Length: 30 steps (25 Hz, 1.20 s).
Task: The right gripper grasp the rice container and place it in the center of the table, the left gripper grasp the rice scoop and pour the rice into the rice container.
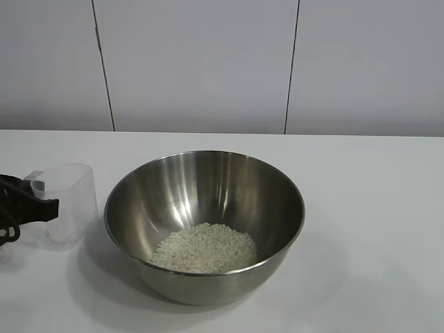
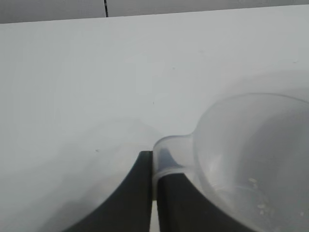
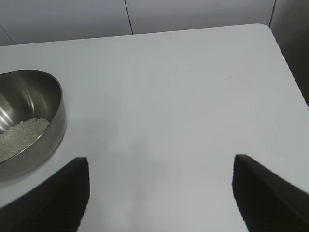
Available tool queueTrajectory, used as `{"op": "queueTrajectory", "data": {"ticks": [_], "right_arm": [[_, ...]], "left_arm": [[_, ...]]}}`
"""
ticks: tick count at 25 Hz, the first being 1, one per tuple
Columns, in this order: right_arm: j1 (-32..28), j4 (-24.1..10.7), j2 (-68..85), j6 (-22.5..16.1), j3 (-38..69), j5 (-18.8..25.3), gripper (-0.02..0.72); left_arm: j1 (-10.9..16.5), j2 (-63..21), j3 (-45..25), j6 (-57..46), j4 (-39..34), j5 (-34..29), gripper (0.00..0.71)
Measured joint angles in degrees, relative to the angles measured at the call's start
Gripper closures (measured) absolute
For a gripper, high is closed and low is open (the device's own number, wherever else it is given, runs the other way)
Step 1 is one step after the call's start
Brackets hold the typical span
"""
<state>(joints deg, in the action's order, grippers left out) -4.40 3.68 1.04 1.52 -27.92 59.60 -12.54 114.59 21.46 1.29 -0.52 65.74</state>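
Exterior view, left edge of the frame: my left gripper [image 1: 43, 201] pinches the handle tab of the plastic cup [image 1: 68, 205], fingers pressed together on it. The cup stands upright at the middle left of the frame, mouth up, just beside the steel bowl [image 1: 205, 225] and apart from its rim. From my left gripper the bowl lies toward the right of the frame; the cup sits between the two.

Left wrist view: the cup [image 2: 256, 159] fills the lower right, its tab caught between my dark fingers [image 2: 133, 198]. It looks nearly empty, with a few pale specks low on its wall that may be grains; I cannot be sure.

The rice [image 1: 205, 248] lies as a white heap in the bottom of the bowl, toward the near side. The bowl rests on the white table [image 1: 374, 208] at centre frame.

Right wrist view: my right gripper [image 3: 159, 193] hangs with its fingers spread wide, holding nothing, well apart from the bowl [image 3: 29, 121] at the left edge. The pouring step appears done; my left arm is the nearer to the cup.
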Motion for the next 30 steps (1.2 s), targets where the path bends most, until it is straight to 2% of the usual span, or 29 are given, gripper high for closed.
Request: {"op": "queueTrajectory", "data": {"ticks": [14, 22, 28, 30], "right_arm": [[0.0, 0.0, 0.0, 0.0, 0.0, 0.0, 0.147], [0.0, 0.0, 0.0, 0.0, 0.0, 0.0, 0.147], [0.0, 0.0, 0.0, 0.0, 0.0, 0.0, 0.147], [0.0, 0.0, 0.0, 0.0, 0.0, 0.0, 0.147]], "left_arm": [[0.0, 0.0, -2.45, -0.07, 0.0, 0.21, 0.456], [0.0, 0.0, -6.45, 2.34, 1.0, 0.21, 0.363], [0.0, -0.05, -10.6, 2.48, 4.52, 0.27, 0.12], [0.0, -0.05, -12.18, 2.48, 4.74, 0.27, 0.08]]}}
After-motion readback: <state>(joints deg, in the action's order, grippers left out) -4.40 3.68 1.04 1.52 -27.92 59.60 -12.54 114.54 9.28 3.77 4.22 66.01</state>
